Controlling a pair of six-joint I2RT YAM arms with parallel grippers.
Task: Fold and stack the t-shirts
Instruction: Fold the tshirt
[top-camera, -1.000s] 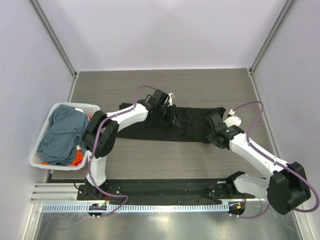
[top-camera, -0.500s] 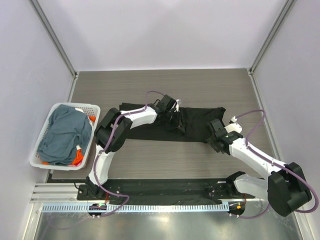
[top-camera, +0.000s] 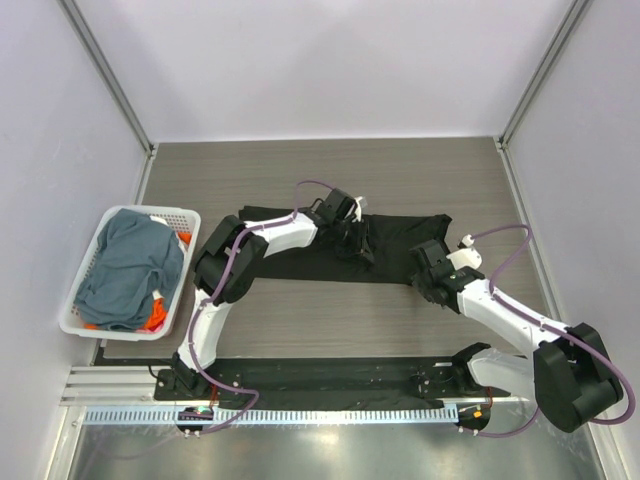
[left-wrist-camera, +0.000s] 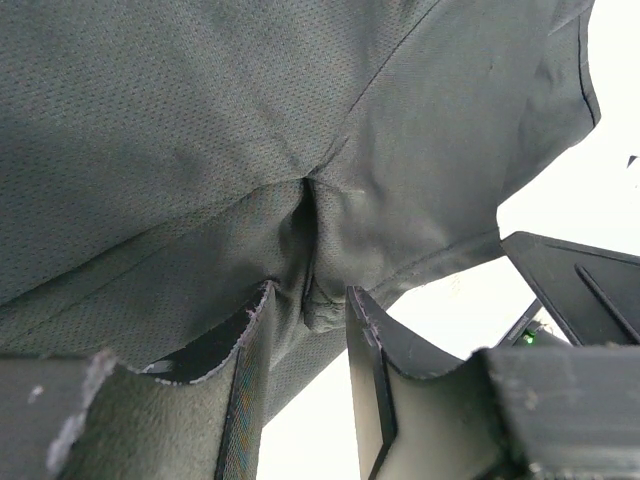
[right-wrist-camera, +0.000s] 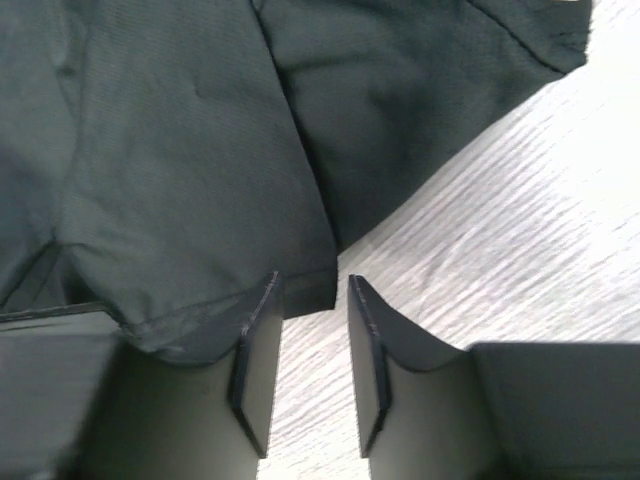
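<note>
While the black t-shirt (top-camera: 395, 258) lies spread across the counter (top-camera: 420, 175), my left claw (left-wrist-camera: 308, 305) stands partly open over a fold of it. The right claw (right-wrist-camera: 308, 320), narrowly parted, sits at the hem. I judge folding begun; next, that hem needs gripping.

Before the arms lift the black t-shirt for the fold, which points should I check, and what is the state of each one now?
1. Left gripper pinches the black t-shirt: not ok, jaws partly open over a fold.
2. Right gripper closed on the hem: not ok, jaws apart, hem corner at the fingertips.
3. Number of layers to be pinched: cannot tell.
4. Shirt wholly on the table: ok.
5. White basket apart from both arms: ok.
</note>
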